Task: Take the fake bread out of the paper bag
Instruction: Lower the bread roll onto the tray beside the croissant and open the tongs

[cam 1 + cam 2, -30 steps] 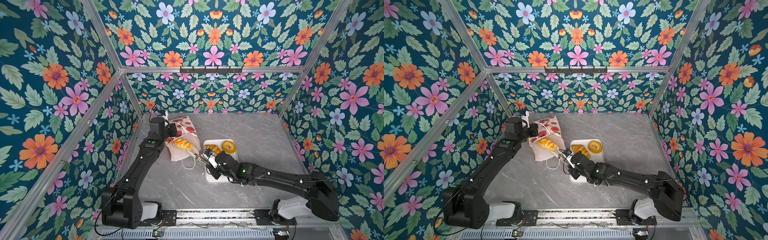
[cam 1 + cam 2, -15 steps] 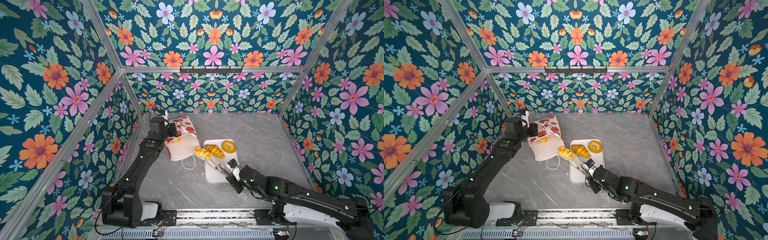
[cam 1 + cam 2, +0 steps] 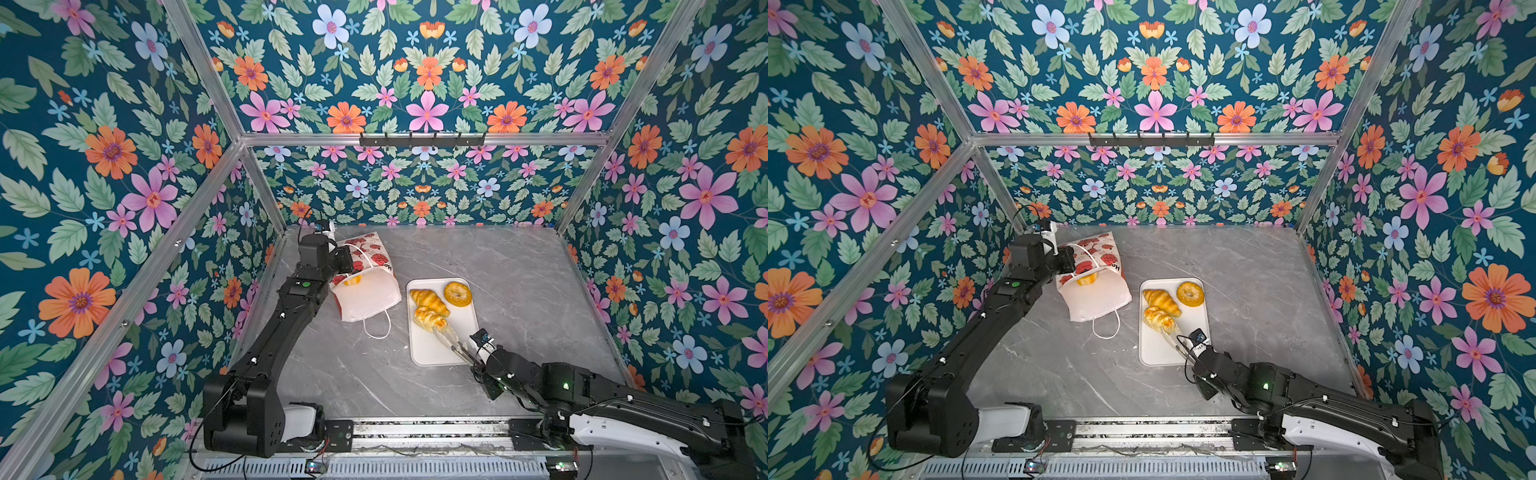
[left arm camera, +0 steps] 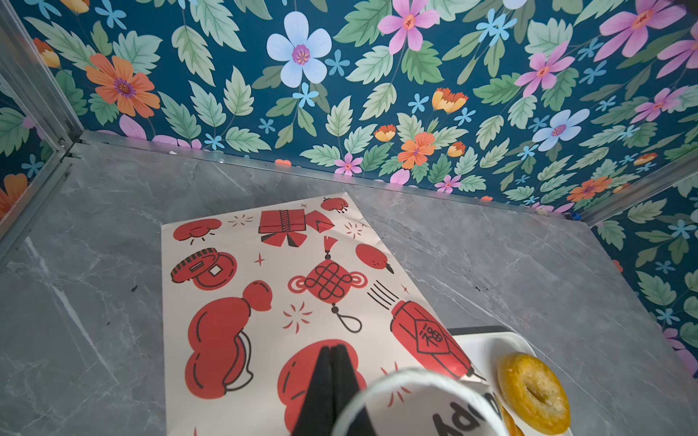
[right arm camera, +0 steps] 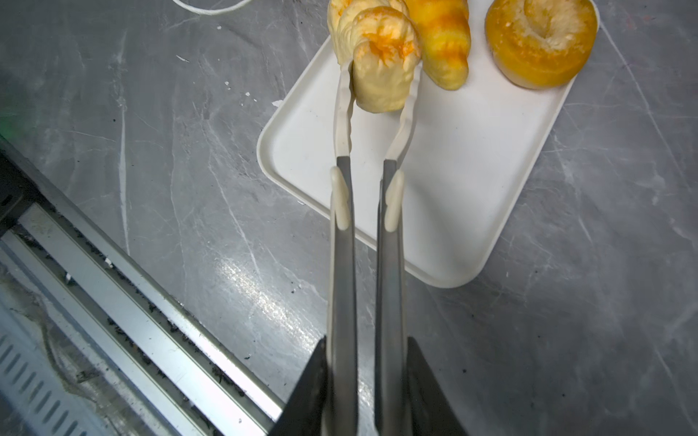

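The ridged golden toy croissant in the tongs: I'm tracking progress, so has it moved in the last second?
Yes: the ridged golden croissant went rightward from the mouth of the white paper bag to above the flat white tray.
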`<state>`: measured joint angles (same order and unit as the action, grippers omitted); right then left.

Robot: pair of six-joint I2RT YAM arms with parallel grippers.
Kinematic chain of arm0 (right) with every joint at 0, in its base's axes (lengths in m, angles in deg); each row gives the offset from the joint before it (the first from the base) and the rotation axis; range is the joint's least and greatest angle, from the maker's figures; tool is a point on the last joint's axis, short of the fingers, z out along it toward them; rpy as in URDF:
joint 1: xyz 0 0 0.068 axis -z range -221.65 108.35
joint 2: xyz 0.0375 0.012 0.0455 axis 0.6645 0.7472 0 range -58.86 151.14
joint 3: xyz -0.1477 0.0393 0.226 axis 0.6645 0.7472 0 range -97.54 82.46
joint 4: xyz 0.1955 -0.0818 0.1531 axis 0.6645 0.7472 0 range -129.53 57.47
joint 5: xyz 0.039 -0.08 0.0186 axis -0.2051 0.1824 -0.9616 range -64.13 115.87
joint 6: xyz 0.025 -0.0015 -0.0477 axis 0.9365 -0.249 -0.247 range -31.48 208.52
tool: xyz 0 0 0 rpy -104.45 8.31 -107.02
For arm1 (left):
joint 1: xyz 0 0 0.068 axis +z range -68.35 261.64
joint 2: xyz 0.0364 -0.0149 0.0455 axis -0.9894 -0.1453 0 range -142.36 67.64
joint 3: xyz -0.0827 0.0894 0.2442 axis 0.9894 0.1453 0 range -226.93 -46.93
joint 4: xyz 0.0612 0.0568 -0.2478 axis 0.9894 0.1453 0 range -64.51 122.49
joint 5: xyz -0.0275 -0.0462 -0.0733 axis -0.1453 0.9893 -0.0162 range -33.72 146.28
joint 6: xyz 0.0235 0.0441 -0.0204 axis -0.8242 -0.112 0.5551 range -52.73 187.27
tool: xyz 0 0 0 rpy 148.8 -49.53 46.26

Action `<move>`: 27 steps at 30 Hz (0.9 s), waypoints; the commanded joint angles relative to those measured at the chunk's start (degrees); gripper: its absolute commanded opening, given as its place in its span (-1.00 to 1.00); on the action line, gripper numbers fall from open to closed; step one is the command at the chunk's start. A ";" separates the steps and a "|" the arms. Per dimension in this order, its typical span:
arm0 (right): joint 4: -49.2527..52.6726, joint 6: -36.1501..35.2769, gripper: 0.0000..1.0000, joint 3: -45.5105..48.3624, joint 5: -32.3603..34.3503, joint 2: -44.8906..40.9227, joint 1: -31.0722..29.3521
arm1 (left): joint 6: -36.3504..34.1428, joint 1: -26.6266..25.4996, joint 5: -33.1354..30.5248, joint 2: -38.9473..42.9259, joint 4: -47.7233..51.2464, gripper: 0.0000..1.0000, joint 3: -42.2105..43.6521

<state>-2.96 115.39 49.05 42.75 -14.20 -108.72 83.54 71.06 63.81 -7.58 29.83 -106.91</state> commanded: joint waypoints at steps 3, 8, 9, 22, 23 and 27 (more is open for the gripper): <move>-1.82 3.05 -0.52 0.96 1.93 1.21 -0.12 | -0.51 -0.07 -0.14 0.16 -1.61 -1.00 0.06; -3.49 2.92 -0.52 0.78 0.85 4.26 -0.12 | -0.45 -0.06 0.03 0.23 -1.94 -1.00 0.58; -3.70 3.06 -0.52 0.55 0.30 5.02 -0.16 | -0.46 -0.01 0.05 0.25 -1.97 -1.00 0.66; -7.40 4.10 -0.46 0.89 -3.97 8.78 -0.17 | -0.19 -0.05 0.55 0.14 -2.49 -1.00 0.87; -7.31 4.31 -0.45 0.97 -4.01 8.71 -0.17 | -0.22 -0.04 0.50 0.17 -2.49 -1.00 0.84; -6.71 4.42 -0.37 1.07 -4.27 8.17 -0.17 | -0.33 -0.01 0.55 0.22 -2.50 -1.00 0.84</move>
<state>-8.64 119.59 50.17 39.56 -5.78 -108.82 83.59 71.06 64.27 -7.47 28.72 -106.08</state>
